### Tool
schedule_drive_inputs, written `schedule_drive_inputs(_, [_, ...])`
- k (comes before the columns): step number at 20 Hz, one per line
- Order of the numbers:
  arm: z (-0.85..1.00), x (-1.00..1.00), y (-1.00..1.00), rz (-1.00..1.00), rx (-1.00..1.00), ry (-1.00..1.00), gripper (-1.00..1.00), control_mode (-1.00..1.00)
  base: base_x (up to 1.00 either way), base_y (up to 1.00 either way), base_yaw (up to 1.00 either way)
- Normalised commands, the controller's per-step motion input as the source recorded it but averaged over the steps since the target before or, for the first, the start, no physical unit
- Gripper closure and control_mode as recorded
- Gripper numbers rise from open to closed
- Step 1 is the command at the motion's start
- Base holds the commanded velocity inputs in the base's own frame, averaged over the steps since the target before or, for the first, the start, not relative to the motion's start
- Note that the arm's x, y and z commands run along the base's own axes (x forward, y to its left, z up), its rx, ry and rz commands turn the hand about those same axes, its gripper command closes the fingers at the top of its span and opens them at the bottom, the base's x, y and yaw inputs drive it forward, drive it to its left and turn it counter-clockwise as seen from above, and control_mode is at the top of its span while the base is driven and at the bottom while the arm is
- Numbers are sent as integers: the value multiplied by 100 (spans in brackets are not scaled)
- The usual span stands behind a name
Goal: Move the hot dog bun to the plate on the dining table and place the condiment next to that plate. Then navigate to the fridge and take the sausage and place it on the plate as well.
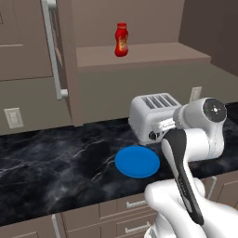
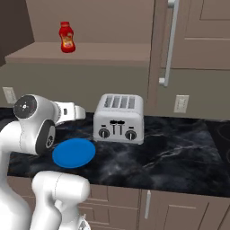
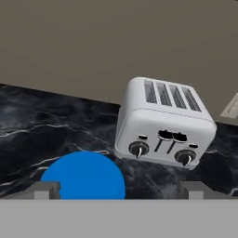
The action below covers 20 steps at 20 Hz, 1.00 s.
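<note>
Hand (image 3: 118,193): released, jaws spread wide, nothing between them; the two finger tips (image 3: 46,189) rise at the bottom of the hand view, one at 7 o'clock and one at 5 o'clock.
Plate (image 3: 83,175): blue, round, flat on the black marble desk (image 1: 56,158); in the hand view it sits just above the 7 o'clock finger tip, below and ahead of the hand, apart from it.
Plate vs. toaster: in the left base view the plate (image 1: 137,161) lies just in front of the toaster (image 1: 151,116), towards 6 o'clock of it; in the right base view the plate (image 2: 74,152) is at 8 o'clock of the toaster (image 2: 119,117), near but not touching.
Toaster: white, four slots, two knobs on the face; in the hand view it (image 3: 162,123) stands at 2 o'clock of the plate.
Condiment bottle (image 1: 121,40): red, upright on the raised ledge (image 1: 144,53) behind the desk, well apart from the hand; at 12 o'clock of the plate in the left base view, at 12 o'clock also in the right base view (image 2: 67,37).
Arm: white forearm (image 2: 67,111) reaches out above the desk towards the toaster.
Cabinet handle (image 1: 53,46): long, pale, vertical, at 10 o'clock of the toaster.
</note>
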Motion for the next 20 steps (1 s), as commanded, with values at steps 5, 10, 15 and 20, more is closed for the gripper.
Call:
schedule_drive_inputs(5, [0,0,0,0,0,0,-100,100,68,0,3])
schedule_drive_inputs(10, [17,12,0,4,0,-13,-100,-100,33,0,1])
schedule_drive_inputs(15, [78,31,10,9,0,-31,-100,-100,0,0,0])
schedule_drive_inputs(20, [96,37,31,1,-2,-18,-100,-100,0,0,0])
